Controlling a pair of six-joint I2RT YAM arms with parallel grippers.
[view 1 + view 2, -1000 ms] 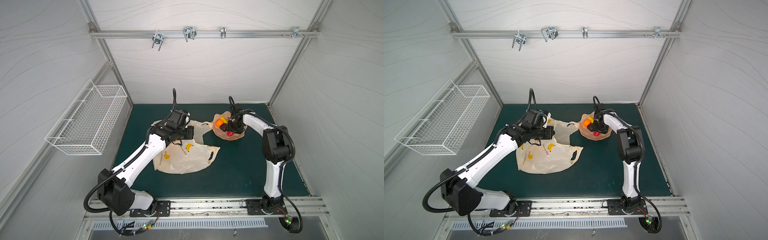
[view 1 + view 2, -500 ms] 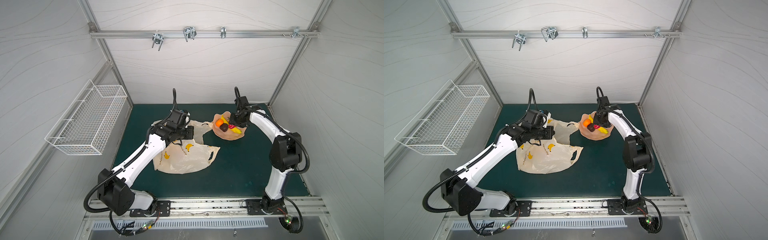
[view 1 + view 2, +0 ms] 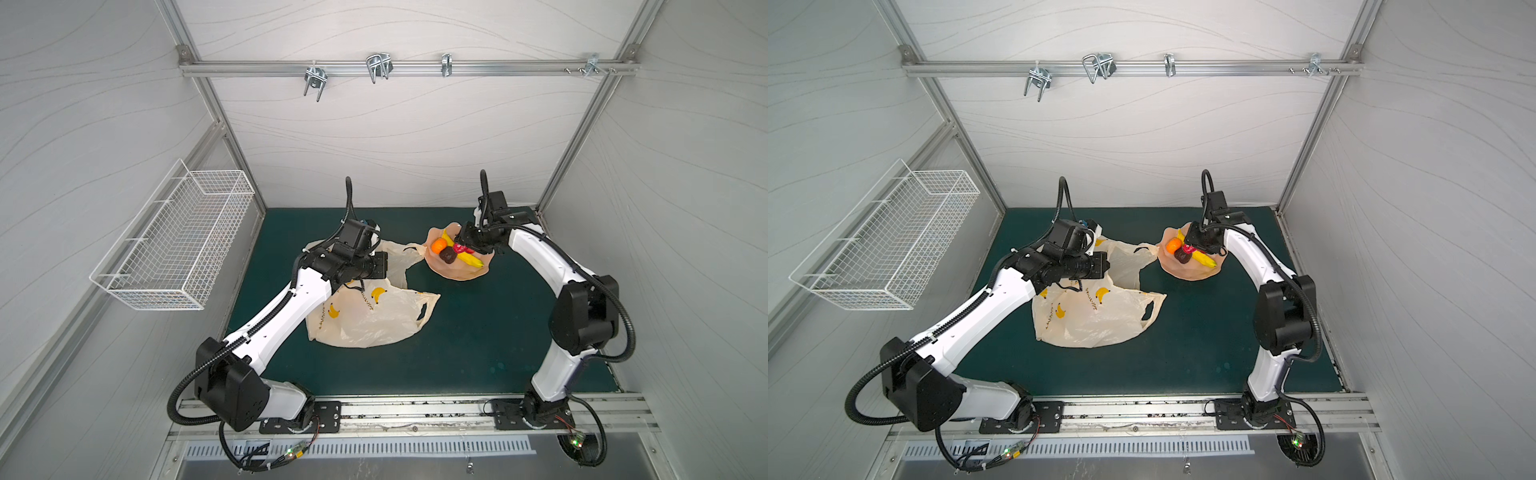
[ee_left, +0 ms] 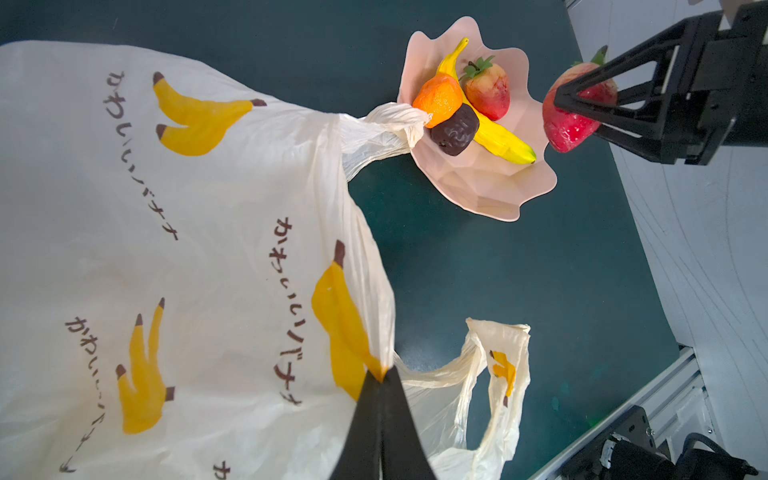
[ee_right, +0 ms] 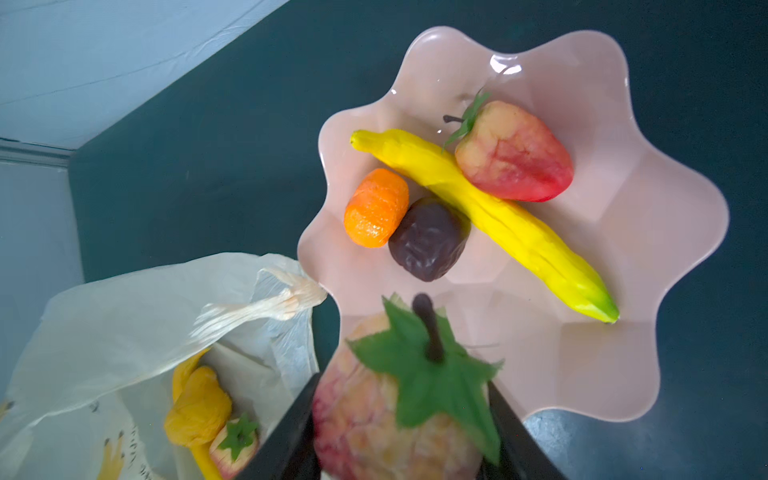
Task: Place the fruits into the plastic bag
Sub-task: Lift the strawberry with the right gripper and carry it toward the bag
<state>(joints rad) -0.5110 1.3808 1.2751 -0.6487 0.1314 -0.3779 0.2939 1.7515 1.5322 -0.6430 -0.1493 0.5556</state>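
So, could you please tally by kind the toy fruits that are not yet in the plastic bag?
Strawberries: 2, one in the pink dish, one in the right gripper
Banana: 1
Orange: 1
Dark brown fruit: 1
Total: 5

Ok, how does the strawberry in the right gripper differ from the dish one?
The gripped strawberry is clamped in the right gripper, off the pink dish; the dish strawberry lies in it. The gripped strawberry touches only the gripper; the dish strawberry leans on the banana. Both are red with green leaves.
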